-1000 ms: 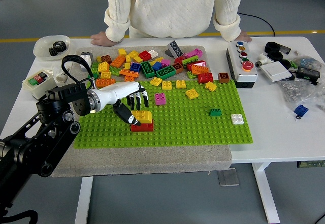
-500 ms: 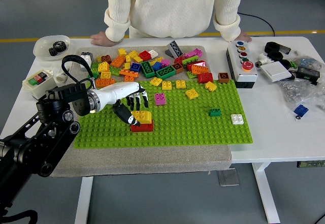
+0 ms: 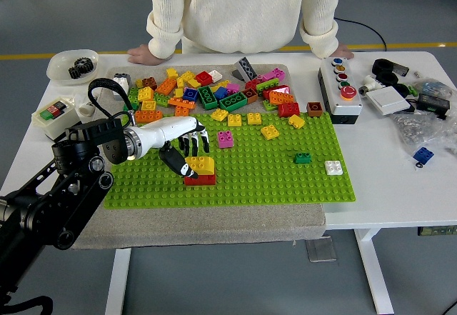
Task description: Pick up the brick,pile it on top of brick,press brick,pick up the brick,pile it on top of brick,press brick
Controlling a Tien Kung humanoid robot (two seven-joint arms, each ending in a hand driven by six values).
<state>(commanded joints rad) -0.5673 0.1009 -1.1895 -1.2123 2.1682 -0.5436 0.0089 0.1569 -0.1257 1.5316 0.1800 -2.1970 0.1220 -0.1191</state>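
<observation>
- The left hand (image 3: 187, 146) sits over the green baseplate (image 3: 285, 179), arm reaching in from the left, thumb angled down beside the yellow brick (image 3: 200, 164).
- That yellow brick is seated on the red brick (image 3: 201, 178), a two-high stack on the near-left part of the baseplate, presumably so the studs below hold it steady for pressing.
- Hand state: the fingers are loosely spread and pointing down just behind the stack, the thumb tip touching or just beside the yellow brick's left end; it pinches nothing that I can see (contact at the thumb is hard to judge from this height).
- My read: the first pile looks done, and this is either the press or the release after it.
- Loose bricks for the second pick lie close by: a pink brick (image 3: 226, 138) just to the right of the hand on the baseplate, and a mixed heap of bricks (image 3: 207, 90) across the far edge.
- A small green brick (image 3: 303, 158) and a white brick (image 3: 333, 167) sit apart on the right of the plate.
- A person stands at the far side, both hands (image 3: 146, 54) resting on the table (image 3: 400, 186), clear of the bricks.
- The right arm is not in view.
</observation>
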